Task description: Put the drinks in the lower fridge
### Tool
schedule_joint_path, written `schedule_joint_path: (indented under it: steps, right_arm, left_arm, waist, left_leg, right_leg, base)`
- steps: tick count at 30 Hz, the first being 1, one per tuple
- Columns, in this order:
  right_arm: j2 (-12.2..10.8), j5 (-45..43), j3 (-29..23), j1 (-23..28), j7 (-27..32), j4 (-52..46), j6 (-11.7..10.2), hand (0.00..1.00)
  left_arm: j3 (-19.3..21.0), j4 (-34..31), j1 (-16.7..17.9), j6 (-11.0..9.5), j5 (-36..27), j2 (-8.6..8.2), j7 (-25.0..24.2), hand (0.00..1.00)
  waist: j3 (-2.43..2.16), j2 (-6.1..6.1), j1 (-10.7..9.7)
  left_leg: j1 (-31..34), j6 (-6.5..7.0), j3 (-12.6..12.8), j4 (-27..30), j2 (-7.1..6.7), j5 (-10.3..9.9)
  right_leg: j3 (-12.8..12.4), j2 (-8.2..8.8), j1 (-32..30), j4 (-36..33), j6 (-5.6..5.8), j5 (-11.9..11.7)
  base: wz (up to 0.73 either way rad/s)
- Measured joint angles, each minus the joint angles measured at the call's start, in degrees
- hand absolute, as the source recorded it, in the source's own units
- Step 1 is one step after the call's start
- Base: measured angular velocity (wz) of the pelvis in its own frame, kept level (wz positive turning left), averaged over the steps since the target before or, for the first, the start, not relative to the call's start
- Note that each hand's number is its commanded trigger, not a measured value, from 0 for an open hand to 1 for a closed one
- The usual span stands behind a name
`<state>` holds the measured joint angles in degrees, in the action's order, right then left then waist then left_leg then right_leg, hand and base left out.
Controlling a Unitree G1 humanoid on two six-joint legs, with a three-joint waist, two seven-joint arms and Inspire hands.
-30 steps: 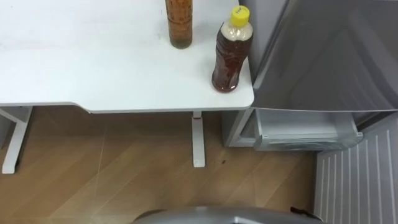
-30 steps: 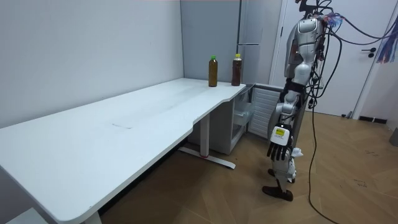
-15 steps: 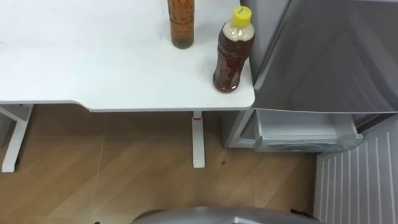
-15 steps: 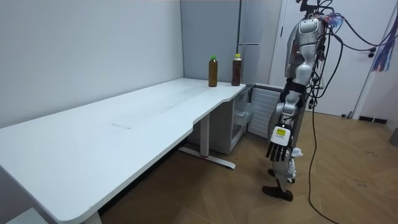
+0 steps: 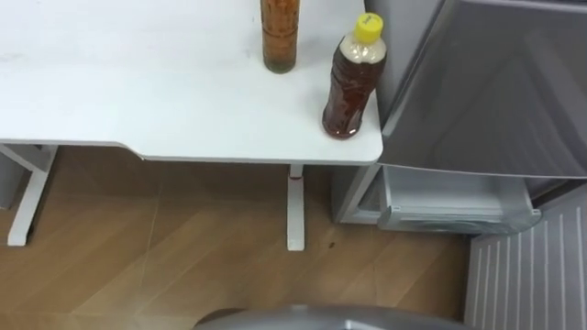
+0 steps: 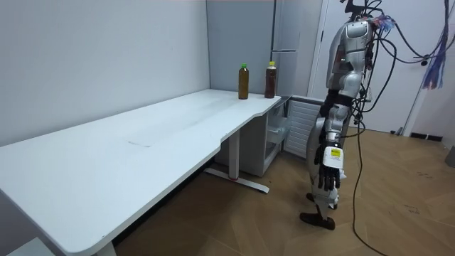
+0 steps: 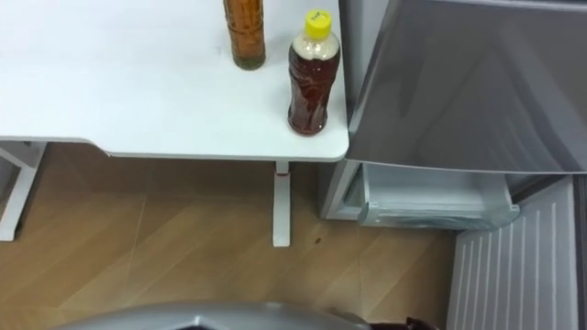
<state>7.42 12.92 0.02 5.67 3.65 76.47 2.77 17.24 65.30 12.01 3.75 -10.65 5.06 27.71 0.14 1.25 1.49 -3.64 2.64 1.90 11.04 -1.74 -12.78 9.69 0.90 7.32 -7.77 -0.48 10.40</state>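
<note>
While the robot stands on the wood floor (image 5: 183,257) before the desk's right end, its left hand (image 6: 330,169) hangs by its thigh on the side nearer the room camera. The fingers are loose and point down, and they hold nothing.

Just ahead of the robot is the desk (image 5: 138,82), white, with its near edge running across both eye views and a white leg (image 5: 293,206) under its right part. Both drinks stand upright on it. The yellow-cap bottle (image 5: 350,87), filled with brown drink, is at the desk's near right corner, close to the edge and just beside the fridge. The green-cap bottle (image 5: 280,37) stands farther back and a little to the left, apart from the first; in the eye views its top is cut off, while the room view shows its cap.

To the right of the desk stands the fridge (image 5: 486,92), tall and grey, with its upper door shut. Below that door the lower part is open: a pale drawer (image 5: 454,197) shows inside, near floor level. The lower door (image 5: 532,266), ribbed and white on its inner face, is swung out toward the robot on the right. The drawer's inside is too hidden to tell what it holds.
</note>
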Motion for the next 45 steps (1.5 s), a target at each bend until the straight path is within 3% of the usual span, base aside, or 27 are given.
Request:
schedule_joint_path:
  steps: [9, 14, 17, 19, 21, 25, 34, 40, 45]
  right_arm:
    - [0.32, -0.78, 1.23, -0.17, 0.0, -0.53, 0.36, 0.0]
    - [0.32, -3.06, 1.24, -0.47, 0.51, -0.62, 0.41, 0.0]
    - [0.33, -4.55, 1.98, -0.6, 0.96, -1.92, 0.21, 0.0]
    - [0.34, -4.61, 3.01, -1.18, 1.17, -2.13, -0.31, 0.0]
    - [0.32, -4.95, 3.42, -1.14, 1.21, -3.04, -0.44, 0.0]
    - [0.33, -5.54, 3.26, -1.18, 1.41, -3.08, -2.06, 0.0]
    - [0.33, -6.58, 3.09, -1.43, -0.9, -3.02, -3.51, 0.0]
    - [0.37, -6.91, 3.02, -1.82, -1.93, -2.87, -4.54, 0.0]
    - [0.48, -8.24, 2.12, -1.85, -2.54, -3.02, -5.89, 0.0]
  left_arm:
    - [1.67, -9.69, 0.36, -4.79, -11.79, 0.02, 11.12, 0.0]
    - [1.7, -17.03, 0.27, -6.44, -12.65, -0.26, 16.23, 0.0]
    - [0.78, -23.07, -0.01, -8.76, -12.37, -0.23, 19.66, 0.0]
    - [-1.66, -26.6, -0.49, -10.35, -12.19, -0.13, 21.34, 0.0]
    - [-2.85, -30.37, -0.68, -10.4, -12.19, -0.14, 22.3, 0.0]
    - [-2.91, -36.92, -1.96, -13.06, -10.14, 0.03, 25.56, 0.0]
    - [-5.25, -50.9, -2.45, -14.36, 0.17, 0.14, 26.49, 0.0]
    - [-10.47, -60.74, -2.48, -14.74, 6.74, 0.18, 21.41, 0.0]
    - [-11.77, -72.53, -2.51, -14.76, 8.68, 0.28, 15.8, 0.0]
  waist:
    - [-0.02, -0.1, 1.79]
    - [-0.2, -0.02, 2.08]
    - [-0.24, -0.1, 2.07]
    - [-0.23, -0.29, 1.92]
    - [-0.23, -0.31, 1.86]
    - [-0.29, -0.46, 1.75]
    - [-0.37, 0.16, 0.44]
    - [-0.1, -0.21, -0.37]
    - [-0.01, -0.38, -1.25]
  left_leg:
    - [0.18, -0.09, -0.53, -0.33, -0.03, 0.09]
    - [0.37, -0.09, -0.61, 0.3, -0.03, 0.1]
    - [0.16, -0.08, -0.74, 0.2, -0.04, 0.09]
    - [0.21, -0.07, -0.78, 0.19, -0.06, 0.08]
    - [0.34, -0.07, -0.93, 0.29, -0.08, 0.08]
    - [0.74, -0.15, -1.34, 0.34, -0.09, 0.14]
    - [0.91, -0.16, -2.38, 0.7, -0.25, 0.18]
    - [1.48, -0.15, -2.47, 0.72, -0.15, 0.18]
    - [2.0, -0.19, -2.46, 0.71, -0.29, 0.28]
  right_leg:
    - [1.44, 0.03, 0.24, -0.03, 0.0, 0.0]
    - [1.51, 0.04, 0.13, -0.03, 0.0, -0.01]
    - [1.61, 0.08, 0.36, -0.02, 0.01, -0.01]
    - [1.85, 0.1, 0.4, -0.02, 0.01, -0.01]
    - [2.0, 0.07, 0.38, -0.02, 0.01, -0.01]
    - [2.15, 0.03, 0.02, -0.03, 0.0, 0.0]
    - [2.88, 0.09, -0.02, 0.09, 0.0, 0.0]
    - [2.95, 0.13, -0.44, 0.14, 0.0, 0.0]
    - [3.08, 0.12, -0.85, 0.18, 0.0, 0.0]
  base:
    - [0.04]
    - [0.01]
    - [0.0]
    - [0.0]
    - [0.02]
    - [0.02]
    - [0.08]
    - [-0.01]
    - [0.0]
